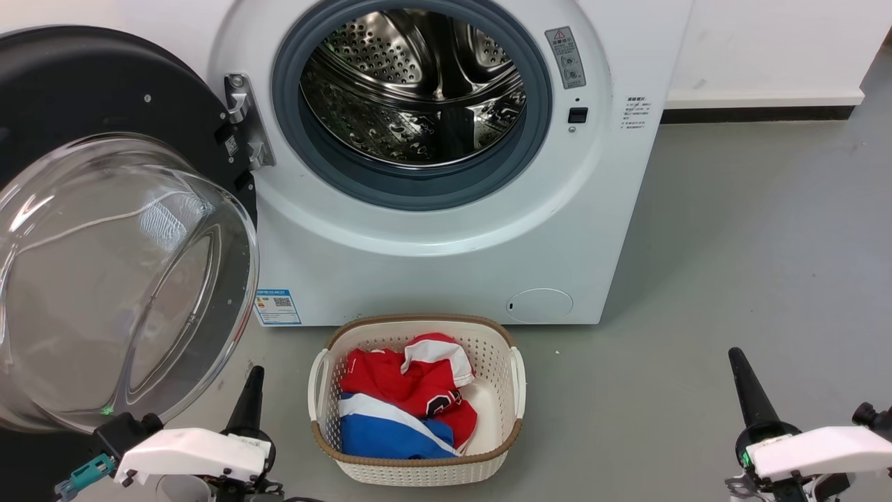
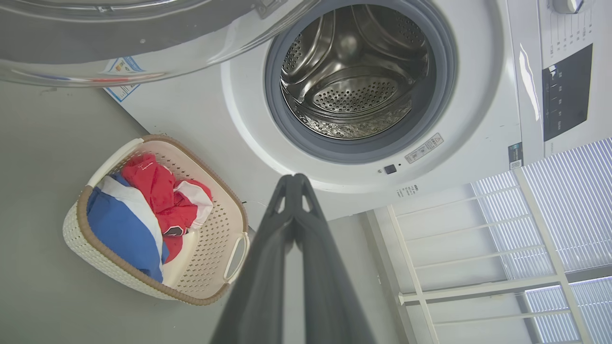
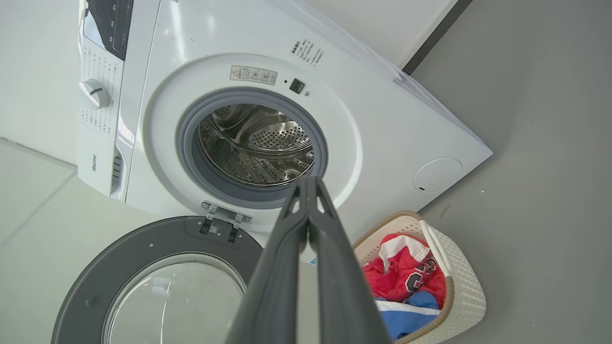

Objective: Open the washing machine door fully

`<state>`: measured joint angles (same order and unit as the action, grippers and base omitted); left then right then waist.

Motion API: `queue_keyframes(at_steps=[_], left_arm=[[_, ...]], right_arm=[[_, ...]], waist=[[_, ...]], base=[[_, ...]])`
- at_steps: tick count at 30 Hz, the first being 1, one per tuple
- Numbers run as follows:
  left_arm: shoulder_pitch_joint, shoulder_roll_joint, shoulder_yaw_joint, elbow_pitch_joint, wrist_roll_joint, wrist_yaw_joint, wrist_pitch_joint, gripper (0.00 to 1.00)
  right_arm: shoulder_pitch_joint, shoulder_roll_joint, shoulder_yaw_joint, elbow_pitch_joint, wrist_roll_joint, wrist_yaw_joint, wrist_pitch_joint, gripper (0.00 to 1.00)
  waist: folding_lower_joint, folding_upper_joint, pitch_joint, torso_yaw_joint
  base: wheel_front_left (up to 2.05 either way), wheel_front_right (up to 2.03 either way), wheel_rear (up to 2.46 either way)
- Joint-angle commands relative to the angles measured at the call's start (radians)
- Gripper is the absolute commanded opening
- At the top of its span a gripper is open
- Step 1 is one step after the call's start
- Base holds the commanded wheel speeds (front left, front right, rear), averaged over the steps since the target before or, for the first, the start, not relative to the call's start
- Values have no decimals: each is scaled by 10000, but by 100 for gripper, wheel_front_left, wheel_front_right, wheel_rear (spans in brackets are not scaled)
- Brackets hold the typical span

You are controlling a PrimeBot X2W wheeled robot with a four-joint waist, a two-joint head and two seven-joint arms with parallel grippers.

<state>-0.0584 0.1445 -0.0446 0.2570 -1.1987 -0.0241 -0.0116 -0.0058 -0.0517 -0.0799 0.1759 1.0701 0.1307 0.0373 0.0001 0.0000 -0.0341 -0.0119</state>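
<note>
We're seeing drum opening point(image 1: 418, 90) standing unblocked. Washing machine door point(image 1: 83, 77) hanging wide at left, its glass bowl point(image 1: 118, 279) crowding left-side space. Laundry basket point(image 1: 418, 322) sitting before machine point(image 1: 432, 272), blocking low centre. Floor point(image 1: 732, 265) at right lying open.

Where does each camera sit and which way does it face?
Head view: on the head, facing forward and down at washing machine door, drum opening, laundry basket; left tool lower left, right tool lower right.
Left wrist view: left wrist, looking along its shut tool toward the drum opening.
Right wrist view: right wrist, same aim along its shut tool.
All share drum opening and laundry basket.
</note>
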Motion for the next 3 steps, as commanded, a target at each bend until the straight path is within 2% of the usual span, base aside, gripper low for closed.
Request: queue_keyframes(at_steps=[1, 3], left_arm=[[-262, -34, 133, -114, -204, -78, 55, 0], [-275, -73, 194, -113, -373, -131, 104, 0]], right_arm=[[-299, -8, -32, -32, 275, 1, 53, 0], [-321, -7, -45, -1, 504, 1, 78, 0]], waist=[[-1, 0, 8, 3], [-1, 0, 20, 7]], base=[[0, 0, 0], [0, 0, 0]])
